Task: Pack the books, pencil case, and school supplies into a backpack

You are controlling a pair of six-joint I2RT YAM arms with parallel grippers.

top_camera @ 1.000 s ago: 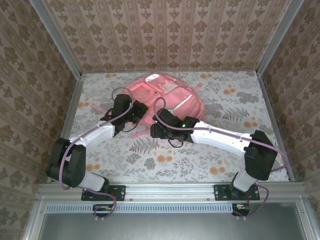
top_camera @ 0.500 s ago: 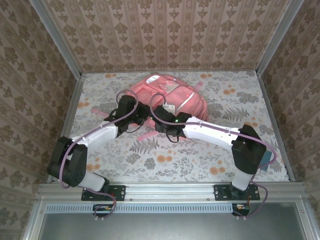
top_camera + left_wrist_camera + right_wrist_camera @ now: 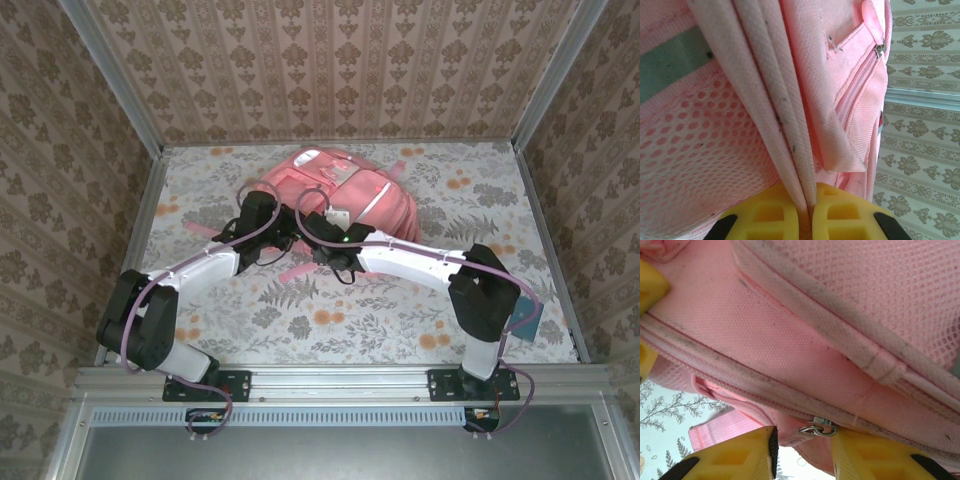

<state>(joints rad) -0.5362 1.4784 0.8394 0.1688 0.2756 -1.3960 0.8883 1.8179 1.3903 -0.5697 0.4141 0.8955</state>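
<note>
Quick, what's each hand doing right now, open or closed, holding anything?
Left hand: closed on the backpack, pinching its fabric edge.
Right hand: open, straddling the zipper pull.

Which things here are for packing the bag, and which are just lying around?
For the job: pink backpack; left gripper, pinching its seam; right gripper, open at the zip pull.
Just there: flowery table cover; dark bluish thing at its right side, too hidden to name.

Enclosure. Tabletop (image 3: 400,320) covered in pale cloth printed with grey leaves and orange flowers. Back wall (image 3: 340,70), left wall (image 3: 60,180) and right wall (image 3: 600,180) papered in beige damask. Aluminium posts, left (image 3: 112,80) and right (image 3: 558,75), mark the rear corners. A metal rail (image 3: 340,380) runs along the near edge. Lighting is even.
</note>
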